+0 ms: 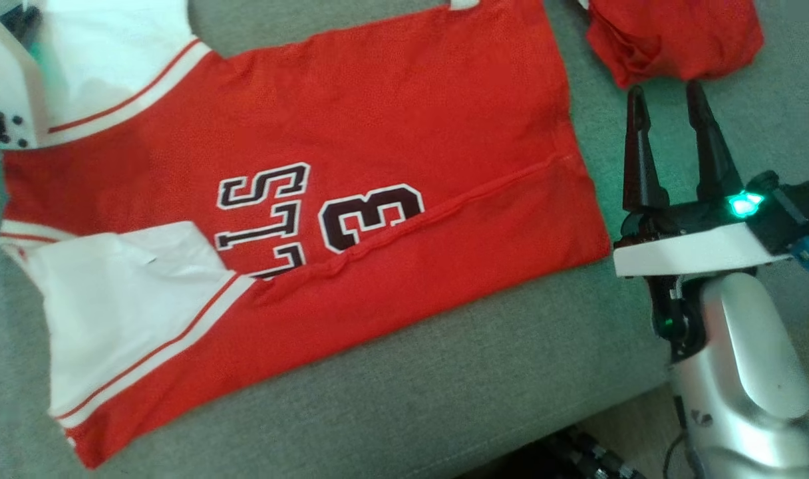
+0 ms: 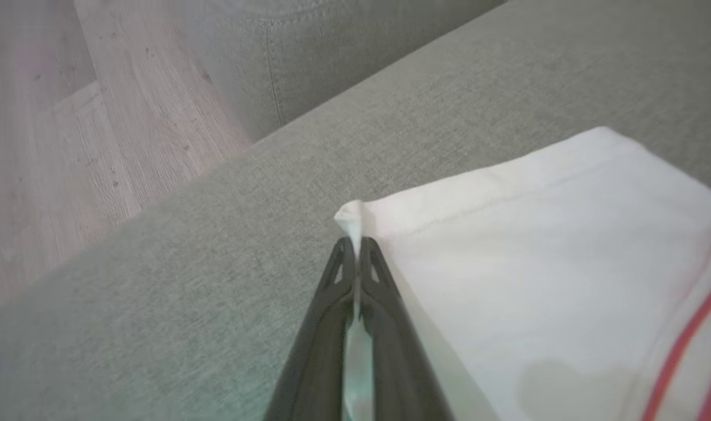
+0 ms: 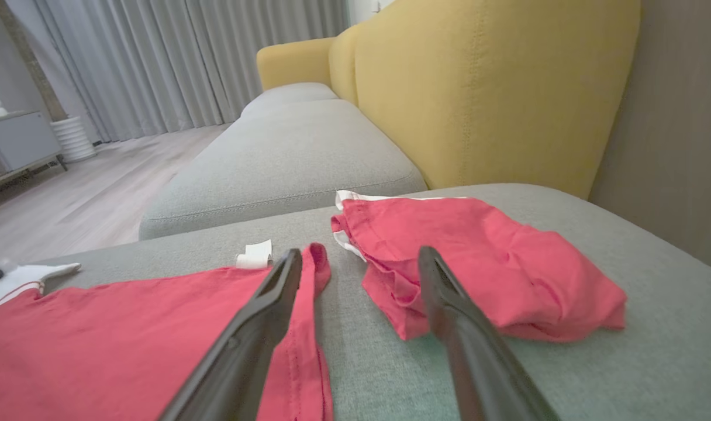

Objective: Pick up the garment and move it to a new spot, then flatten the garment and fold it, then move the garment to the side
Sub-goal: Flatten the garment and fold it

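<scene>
- The garment (image 1: pixel 391 100), a red jersey with white sleeves and dark letters outlined in white, lies spread on the grey sofa seat (image 1: pixel 444 399). In the head view it runs from about 9 o'clock to 3 o'clock.
- A layer of red cloth lies along the near side of the garment. Its edge crosses the print on a slant and hides the lower part of the letters.
- One white sleeve (image 2: pixel 537 234) is at about 10 o'clock in the head view. A second sleeve (image 1: pixel 125 313) lies flat at about 8 o'clock.
- The left gripper (image 2: pixel 354 242) has its jaws pressed together on the corner of the white sleeve. A small peak of white cloth stands up just past the tips, and more cloth shows between the fingers.
- The right gripper (image 1: pixel 665 93) is at about 3 o'clock in the head view, just beside the garment's hem. Its jaws are spread and hold nothing.
- A crumpled red cloth (image 1: pixel 670 36) lies at about 1 o'clock, just beyond the right fingertips and apart from the garment.
- In the right wrist view a yellow backrest (image 3: pixel 478 88) rises behind the seat.
- In the left wrist view a wooden floor (image 2: pixel 69 117) shows past the seat's edge at about 10 o'clock.
</scene>
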Robot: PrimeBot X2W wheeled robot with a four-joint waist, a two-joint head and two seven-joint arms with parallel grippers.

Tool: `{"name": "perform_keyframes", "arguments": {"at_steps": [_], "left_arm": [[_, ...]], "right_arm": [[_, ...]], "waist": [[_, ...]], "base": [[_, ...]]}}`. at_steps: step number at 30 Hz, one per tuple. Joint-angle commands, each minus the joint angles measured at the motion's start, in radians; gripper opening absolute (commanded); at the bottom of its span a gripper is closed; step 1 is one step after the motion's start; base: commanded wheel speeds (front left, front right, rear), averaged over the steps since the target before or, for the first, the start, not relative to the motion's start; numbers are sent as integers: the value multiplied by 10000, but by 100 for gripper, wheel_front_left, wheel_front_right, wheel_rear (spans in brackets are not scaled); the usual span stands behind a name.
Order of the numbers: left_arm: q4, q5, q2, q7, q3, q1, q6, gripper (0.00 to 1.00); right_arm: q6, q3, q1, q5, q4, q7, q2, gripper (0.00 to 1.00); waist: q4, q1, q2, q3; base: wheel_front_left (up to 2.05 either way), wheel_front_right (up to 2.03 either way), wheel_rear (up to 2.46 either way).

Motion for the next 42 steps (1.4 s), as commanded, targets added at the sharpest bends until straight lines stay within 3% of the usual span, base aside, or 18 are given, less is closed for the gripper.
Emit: {"name": "perform_keyframes", "arguments": {"at_steps": [1,8,14,17,27,41,42], "left_arm": [[-136,-82,279,-313,295,-331,18,0],[-273,-153,-482,-2228,309,-314,18,0],[-999,103,-859,-3350,168,-154,57,0],[-1808,202,-920,-3773,120,126,223,0],[-3825,428,-881,-3844,-184,764,769,0],[-4656,516,-683,-3595,-304,815,1079,0],[-4648,508,-672,-3581,-303,803,1079,0]], "right_arm": [[-7,83,-191,-272,-228,50,-49,100],[-7,-613,-835,-1567,-216,1079,-49,100],[-7,-806,-1561,-2593,34,2940,-184,100],[-7,-897,-2218,-2748,535,4018,-619,100],[-7,-1117,-3742,-3151,3469,5010,-1781,100],[-7,-1287,-4879,-3713,6012,5134,-2065,100],[-7,-1243,-4918,-3694,6174,5210,-2052,80]], "waist": [[234,0,0,-205],[1331,0,0,-786],[2442,0,0,-1030],[2994,0,0,-985],[3890,0,0,-740],[4019,0,0,-445],[4007,0,0,-450]], "base": [[0,0,0],[0,0,0],[0,0,0],[0,0,0],[0,0,0],[0,0,0],[0,0,0]]}}
